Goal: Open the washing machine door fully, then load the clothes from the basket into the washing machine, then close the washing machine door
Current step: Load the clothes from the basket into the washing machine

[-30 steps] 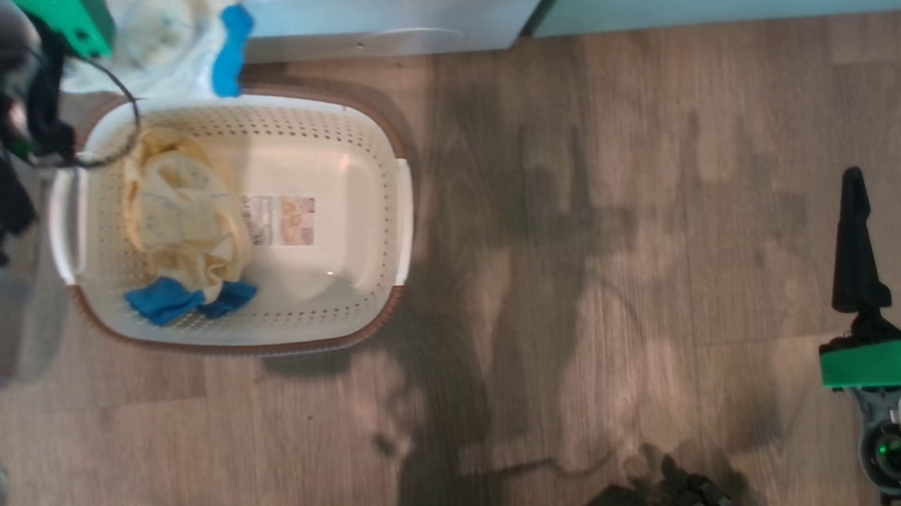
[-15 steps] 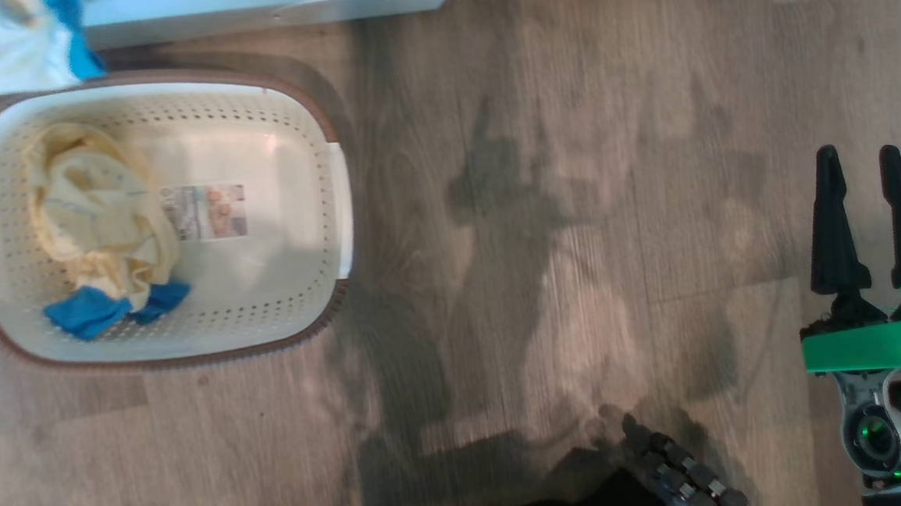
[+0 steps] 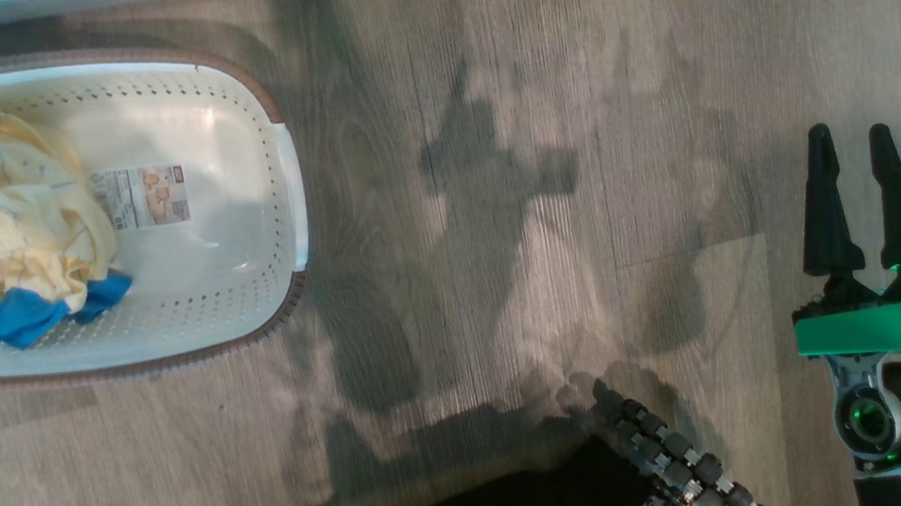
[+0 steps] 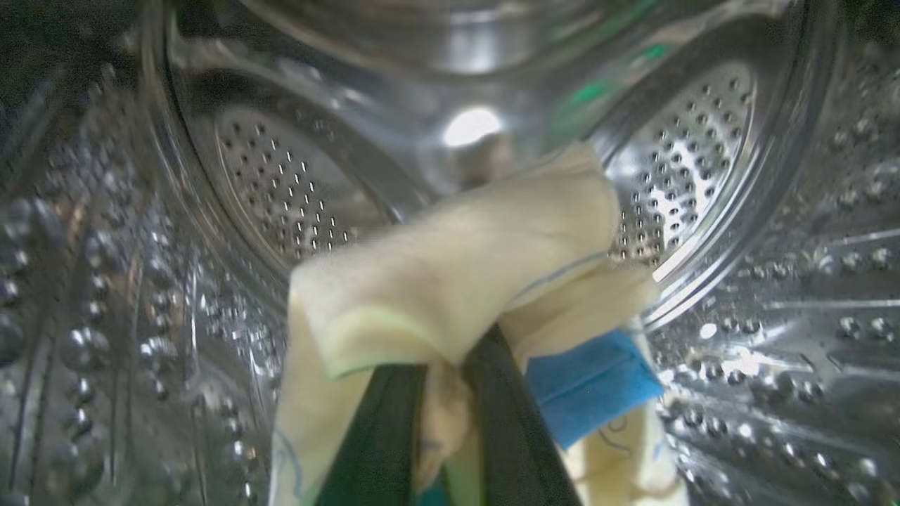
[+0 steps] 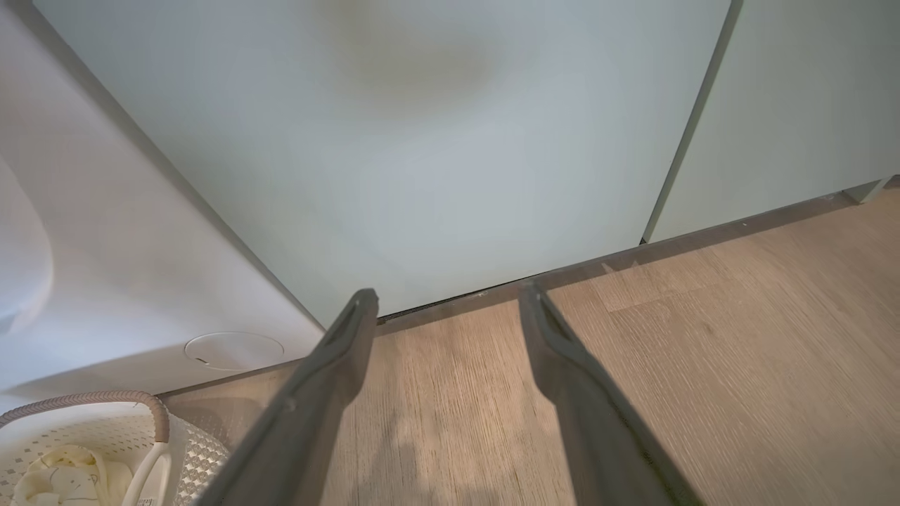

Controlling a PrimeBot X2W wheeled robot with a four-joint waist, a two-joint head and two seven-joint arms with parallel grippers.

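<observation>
Inside the washing machine [image 4: 703,161], the clothes [image 4: 457,267], judged soft and light, are clamped at a bunched fold by the left gripper [image 4: 439,372]; the right gripper [image 3: 849,139] is spread, empty.

the wood-plank floor [image 3: 720,49] bears the basket [image 3: 266,241], which stands just beside the foot of the washing machine [image 5: 140,281].

Basket's left end beyond left edge
</observation>
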